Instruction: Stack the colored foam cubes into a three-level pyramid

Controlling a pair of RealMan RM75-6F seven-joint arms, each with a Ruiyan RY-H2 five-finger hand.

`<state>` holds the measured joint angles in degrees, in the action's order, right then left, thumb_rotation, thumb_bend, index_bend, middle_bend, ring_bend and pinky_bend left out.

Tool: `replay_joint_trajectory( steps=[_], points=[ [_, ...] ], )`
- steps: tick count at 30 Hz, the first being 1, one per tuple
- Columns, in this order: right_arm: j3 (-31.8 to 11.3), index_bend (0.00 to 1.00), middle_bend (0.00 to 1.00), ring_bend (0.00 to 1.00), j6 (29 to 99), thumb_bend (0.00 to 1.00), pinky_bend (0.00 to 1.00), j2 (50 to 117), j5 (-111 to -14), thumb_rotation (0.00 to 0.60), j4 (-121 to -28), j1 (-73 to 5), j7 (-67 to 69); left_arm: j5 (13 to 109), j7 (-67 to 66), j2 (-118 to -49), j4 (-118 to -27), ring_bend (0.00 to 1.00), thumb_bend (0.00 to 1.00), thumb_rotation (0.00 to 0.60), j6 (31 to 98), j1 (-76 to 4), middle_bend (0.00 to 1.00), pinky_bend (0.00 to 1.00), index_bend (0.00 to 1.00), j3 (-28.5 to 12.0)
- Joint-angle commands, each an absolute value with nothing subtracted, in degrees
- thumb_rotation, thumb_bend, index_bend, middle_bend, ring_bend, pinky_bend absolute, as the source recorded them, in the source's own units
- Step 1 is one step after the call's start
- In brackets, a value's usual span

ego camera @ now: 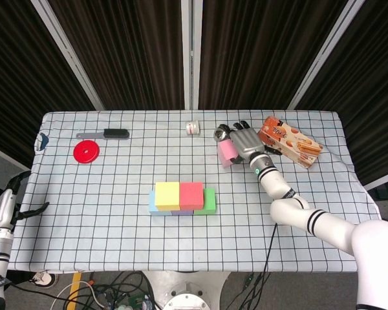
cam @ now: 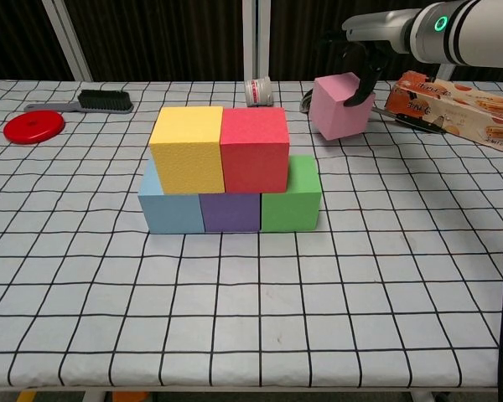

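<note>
Right hand (cam: pixel 356 71): fingers (cam: pixel 362 87) wrapped around the pink cube (cam: pixel 337 105) — tilted, at 1 o'clock from the stack.
Left hand (ego camera: pixel 13 197): off the counter (cam: pixel 251 293) at 9 o'clock — fingers apart, holding nothing.
Stack: yellow cube (cam: pixel 187 147) and red cube (cam: pixel 253 148) atop blue (cam: pixel 166 209), purple (cam: pixel 230 212), green (cam: pixel 292 203).

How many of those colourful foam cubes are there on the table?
6. The blue cube, purple cube and green cube form the bottom row; the yellow cube and red cube sit on top; the right hand holds the pink cube. None seems hidden.

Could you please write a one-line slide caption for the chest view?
Right hand holds the pink cube tilted beside the two-level stack: yellow cube and red cube above.
</note>
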<state>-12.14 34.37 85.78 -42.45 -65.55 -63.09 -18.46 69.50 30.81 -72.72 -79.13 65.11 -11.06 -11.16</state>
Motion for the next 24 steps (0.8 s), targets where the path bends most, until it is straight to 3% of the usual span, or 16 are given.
replay_joint_trajectory(
  steps=[1,9,17,22,24],
  points=[
    [-11.73,0.00,0.62,0.10,38.80,0.19,0.00,80.48,-36.98,0.600,-74.96,-62.77,-22.84,69.59,30.69,-72.71,-79.33,0.01,0.16,0.600,65.14,-11.09,0.12,0.07,0.13,-11.13],
    [-7.48,0.00,0.63,0.10,51.81,0.16,0.00,75.45,-12.32,0.600,-93.26,-67.69,-37.64,70.02,30.58,-72.89,-79.64,0.01,0.16,0.600,65.07,-11.30,0.12,0.07,0.13,-10.94],
    [-7.13,0.00,0.62,0.10,56.80,0.16,0.00,77.27,-5.85,0.600,-96.15,-68.71,-41.04,70.12,30.53,-72.92,-79.64,0.01,0.16,0.600,64.84,-11.38,0.12,0.07,0.13,-10.71],
    [-8.07,0.00,0.50,0.08,55.93,0.14,0.00,78.58,-4.77,0.600,-95.44,-67.58,-39.44,70.17,30.48,-72.85,-79.64,0.01,0.16,0.600,64.73,-11.45,0.12,0.07,0.13,-10.64],
    [-8.08,0.00,0.38,0.03,53.40,0.11,0.00,77.70,-3.68,0.600,-95.83,-67.42,-39.53,70.15,30.61,-72.82,-79.71,0.01,0.16,0.600,64.80,-11.42,0.12,0.07,0.13,-10.68]
  ],
)
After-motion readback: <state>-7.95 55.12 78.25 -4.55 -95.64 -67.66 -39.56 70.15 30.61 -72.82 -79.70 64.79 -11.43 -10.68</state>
